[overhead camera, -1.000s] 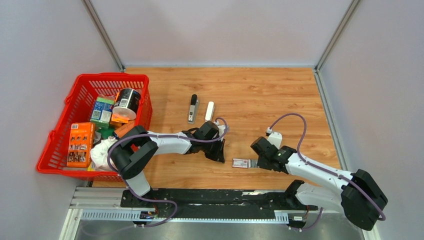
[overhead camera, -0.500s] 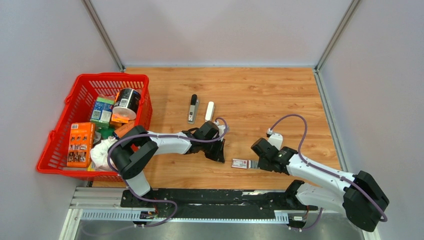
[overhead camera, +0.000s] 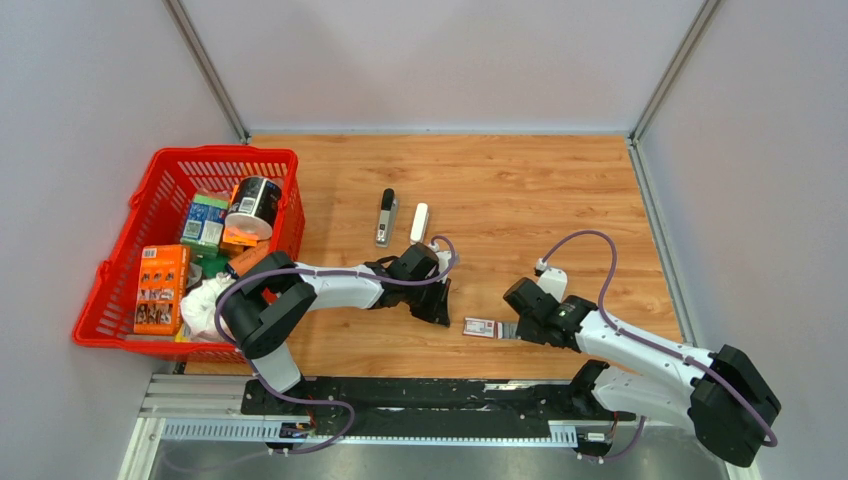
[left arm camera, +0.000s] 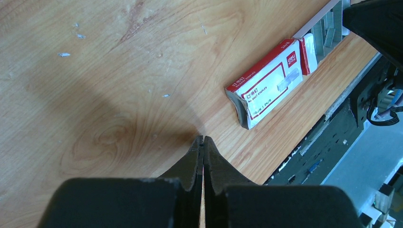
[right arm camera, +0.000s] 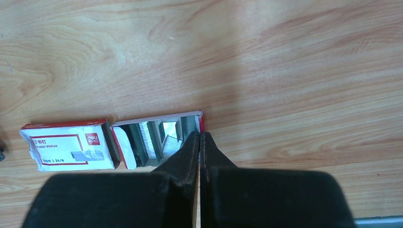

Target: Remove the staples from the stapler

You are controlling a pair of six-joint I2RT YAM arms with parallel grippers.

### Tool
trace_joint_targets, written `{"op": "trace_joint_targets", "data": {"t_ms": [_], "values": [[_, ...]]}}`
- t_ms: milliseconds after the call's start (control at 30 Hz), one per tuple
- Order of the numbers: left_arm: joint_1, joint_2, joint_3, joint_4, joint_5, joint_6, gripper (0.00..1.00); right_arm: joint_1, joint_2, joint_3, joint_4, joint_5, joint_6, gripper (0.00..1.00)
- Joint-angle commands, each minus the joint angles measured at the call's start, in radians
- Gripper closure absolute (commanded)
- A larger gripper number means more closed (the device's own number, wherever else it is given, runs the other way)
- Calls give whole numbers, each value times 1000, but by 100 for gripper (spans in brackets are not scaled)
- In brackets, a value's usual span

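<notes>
**Stapler lies beyond both closed pincers**

From the top view, we see the grey, black-tipped stapler on the wooden table, near the middle toward the far side. A white object lies just beside it on the right. The left gripper is nearer the arm bases, its tips down at the table. The right gripper points at a red-and-white staple box. A red basket full of goods stands at the left.

In the left wrist view, we see the left gripper with its jaws pressed together, holding nothing. The box sleeve lies ahead of it, apart.

In the right wrist view, the right gripper is likewise closed. Its tips are at the end of the slid-out tray, where staples show. We cannot tell whether they pinch the cardboard. The stapler appears in neither wrist view.
</notes>
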Motion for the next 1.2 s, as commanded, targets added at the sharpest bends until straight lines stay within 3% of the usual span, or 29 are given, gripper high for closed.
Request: {"op": "trace_joint_targets", "data": {"t_ms": [0,1167], "values": [[-13,8,14,24,-4,-13,100,9,13,3,23,-12,25,100],[-41,44,37,27,1,-17,100,51,93,41,120,-39,57,100]]}}
